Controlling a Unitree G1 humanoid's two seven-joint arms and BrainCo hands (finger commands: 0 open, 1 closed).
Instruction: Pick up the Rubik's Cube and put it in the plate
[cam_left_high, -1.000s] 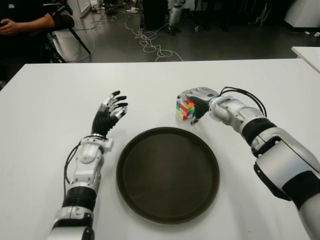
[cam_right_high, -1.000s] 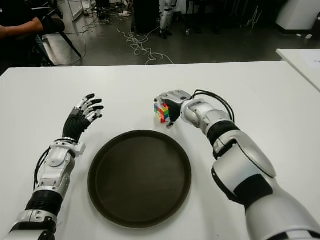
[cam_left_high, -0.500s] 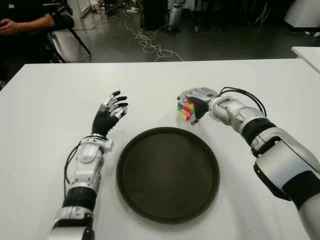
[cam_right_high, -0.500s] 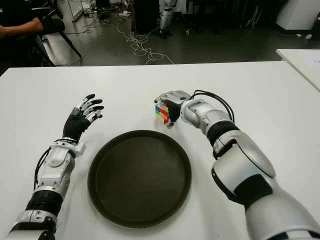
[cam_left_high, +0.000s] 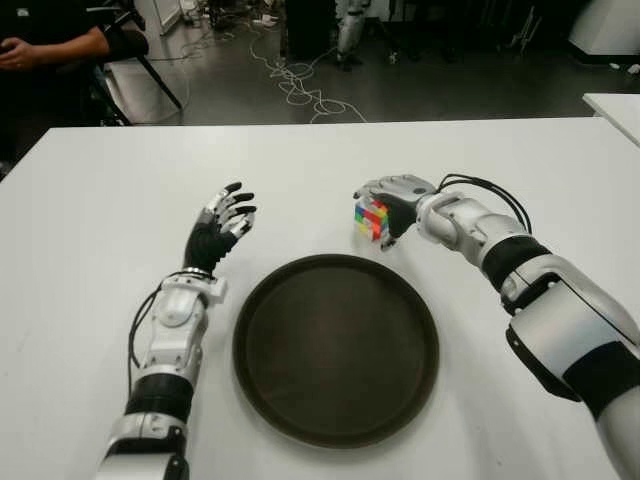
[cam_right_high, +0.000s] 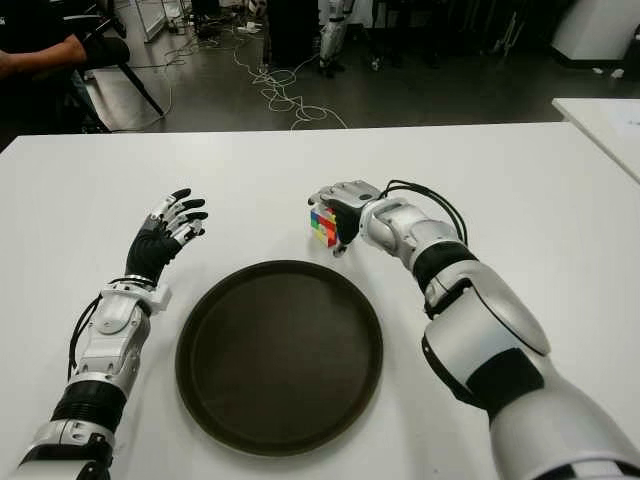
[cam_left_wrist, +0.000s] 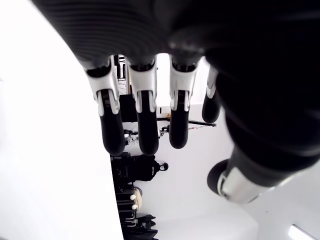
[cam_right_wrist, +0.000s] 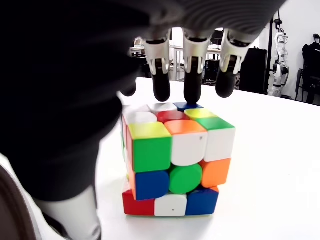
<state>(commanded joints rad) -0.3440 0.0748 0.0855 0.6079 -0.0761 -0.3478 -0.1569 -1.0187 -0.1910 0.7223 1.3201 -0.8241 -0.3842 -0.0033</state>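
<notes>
The Rubik's Cube (cam_left_high: 371, 218) stands on the white table (cam_left_high: 100, 220), just beyond the far rim of the dark round plate (cam_left_high: 335, 350). My right hand (cam_left_high: 388, 205) wraps it from the right and above. In the right wrist view the cube (cam_right_wrist: 175, 160) has its base on the table, three fingertips (cam_right_wrist: 192, 87) sit at its far top edge, and the thumb lies along its other side. My left hand (cam_left_high: 222, 222) shows to the left of the plate, fingers (cam_left_wrist: 145, 125) spread and holding nothing.
A person (cam_left_high: 40, 45) sits past the table's far left corner. Cables (cam_left_high: 300, 85) lie on the floor behind the table. The corner of another white table (cam_left_high: 615, 105) shows at the far right.
The right hand's fingers have drawn in a little on the cube, and the cube has shifted slightly under them. The left arm has not moved.
</notes>
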